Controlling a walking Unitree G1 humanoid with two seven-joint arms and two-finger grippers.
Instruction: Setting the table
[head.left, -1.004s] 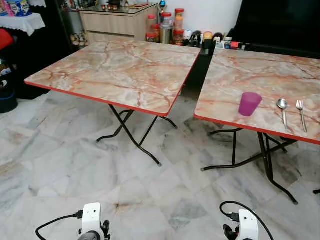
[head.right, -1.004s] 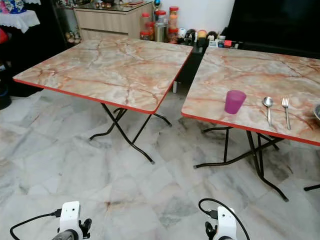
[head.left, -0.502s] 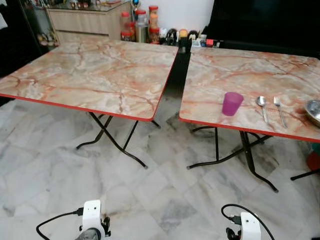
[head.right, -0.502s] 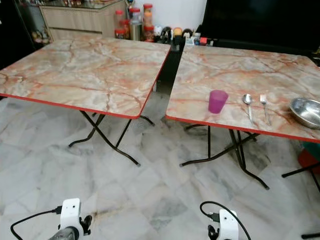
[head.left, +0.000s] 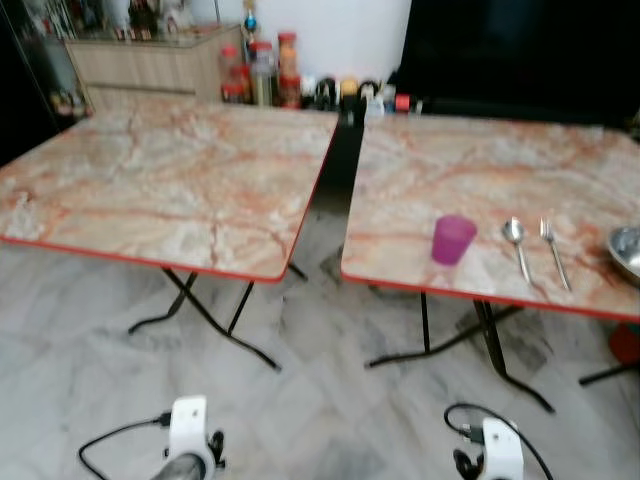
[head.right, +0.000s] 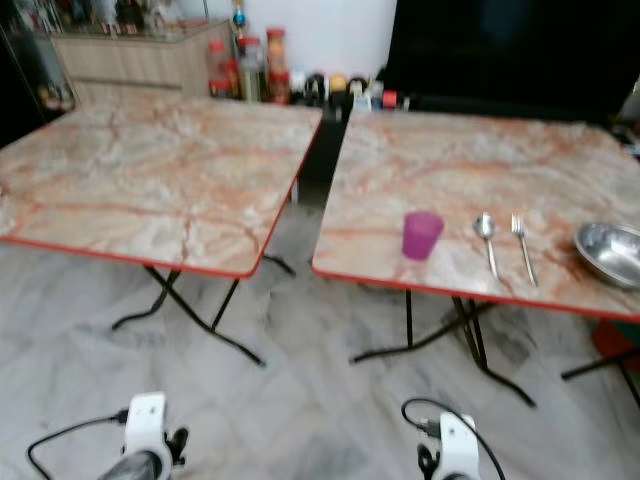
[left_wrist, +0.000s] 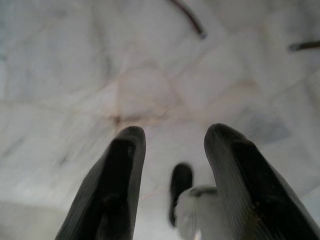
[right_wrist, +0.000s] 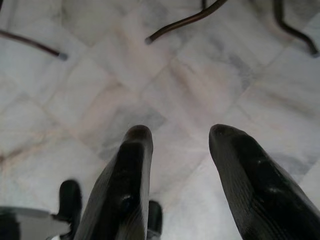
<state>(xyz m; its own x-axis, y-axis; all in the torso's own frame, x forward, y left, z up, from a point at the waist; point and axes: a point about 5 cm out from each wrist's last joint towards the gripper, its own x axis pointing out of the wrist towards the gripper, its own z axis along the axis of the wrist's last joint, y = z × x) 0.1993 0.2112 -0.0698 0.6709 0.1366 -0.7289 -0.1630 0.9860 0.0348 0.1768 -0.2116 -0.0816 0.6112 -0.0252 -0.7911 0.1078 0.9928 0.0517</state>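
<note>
Since the earlier frames the whole picture has shifted to the left, so the camera has turned right; the things on the tables have not moved, and a metal bowl (head.right: 610, 252) is now in sight at the right edge.

Two marble-pattern tables stand side by side. The left table (head.left: 170, 180) is bare. On the right table (head.left: 500, 180), near its near edge, stand a purple cup (head.left: 453, 240), then a spoon (head.left: 517, 243) and a fork (head.left: 552, 250) just beside each other, and the bowl farther right. The spoon and fork lie with their long axis running near to far, handles toward the robot.

Both arms hang low above the marble floor (right_wrist: 190, 90). The left gripper (left_wrist: 172, 165) has its fingers spread apart and holds nothing. The right gripper (right_wrist: 175, 160) is also spread and empty.

All the tableware lies ahead and to the right, well apart from both grippers, so the right arm seems the nearer one for the next reach, after the robot comes closer.
</note>
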